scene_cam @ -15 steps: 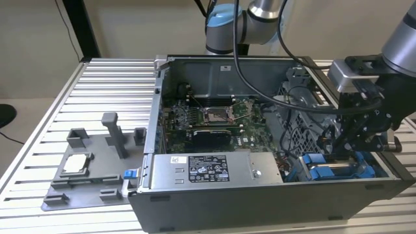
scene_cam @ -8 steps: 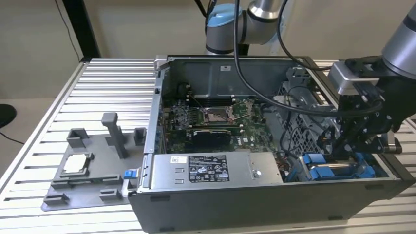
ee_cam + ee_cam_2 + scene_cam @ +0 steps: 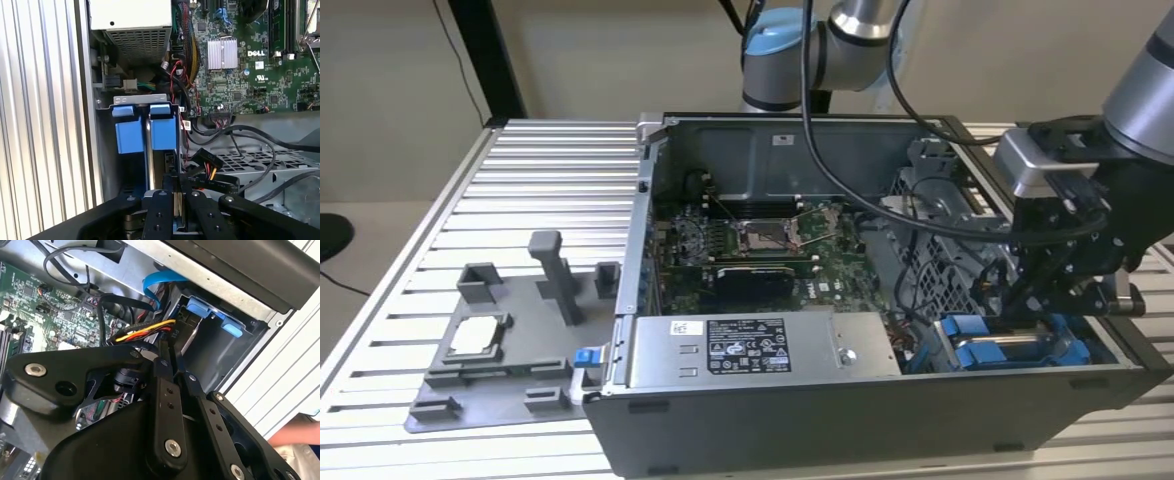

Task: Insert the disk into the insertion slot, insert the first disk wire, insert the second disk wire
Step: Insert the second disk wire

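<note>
Just ahead of jaws: disk seated upright in slot at computer case corner. Jaws narrow, nearly pinched together, black connector with coloured wires right beside them.

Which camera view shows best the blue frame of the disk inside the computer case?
The first wrist view shows the blue frame best: both blue tabs face the camera, unobstructed. In the exterior view the blue frame sits low in the case, partly behind the gripper. The second wrist view shows its blue tabs edge-on.
</note>
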Motion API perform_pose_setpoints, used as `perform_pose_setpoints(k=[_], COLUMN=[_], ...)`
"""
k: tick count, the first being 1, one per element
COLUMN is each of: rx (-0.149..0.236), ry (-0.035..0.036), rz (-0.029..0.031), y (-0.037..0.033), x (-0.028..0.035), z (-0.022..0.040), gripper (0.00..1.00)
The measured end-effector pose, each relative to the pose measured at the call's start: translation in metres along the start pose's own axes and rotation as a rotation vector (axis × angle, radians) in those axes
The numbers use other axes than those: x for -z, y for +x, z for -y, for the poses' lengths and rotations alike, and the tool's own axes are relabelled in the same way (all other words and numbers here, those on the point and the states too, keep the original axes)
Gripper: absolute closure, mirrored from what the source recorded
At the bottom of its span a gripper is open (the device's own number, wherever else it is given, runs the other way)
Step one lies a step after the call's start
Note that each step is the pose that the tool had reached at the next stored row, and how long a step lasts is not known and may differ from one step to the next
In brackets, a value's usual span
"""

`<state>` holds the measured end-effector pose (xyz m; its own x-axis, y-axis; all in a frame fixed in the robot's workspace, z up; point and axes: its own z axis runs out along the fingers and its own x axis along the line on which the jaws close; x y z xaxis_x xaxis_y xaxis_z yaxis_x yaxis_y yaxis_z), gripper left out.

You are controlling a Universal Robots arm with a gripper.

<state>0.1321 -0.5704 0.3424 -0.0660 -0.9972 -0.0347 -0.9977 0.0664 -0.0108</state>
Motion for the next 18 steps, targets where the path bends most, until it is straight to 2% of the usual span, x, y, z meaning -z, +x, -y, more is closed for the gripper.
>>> perform_pose_setpoints(k=[1, 3, 6, 7, 18], rx=[0.001, 0.001, 0.002, 0.002, 0.003], ry=[0.0013, 0.0113, 0.0411, 0.0483, 0.0504], rz=[0.0008, 0.0016, 0.0034, 0.0037, 0.0035], y=[0.0001, 0.0002, 0.0004, 0.0005, 0.0006], x=[-0.0001, 0.0, 0.0, 0.0001, -0.0011], z=[-0.0004, -0.0024, -0.0053, -0.006, -0.0089], gripper=[1.0, 1.0, 1.0, 1.0, 1.0])
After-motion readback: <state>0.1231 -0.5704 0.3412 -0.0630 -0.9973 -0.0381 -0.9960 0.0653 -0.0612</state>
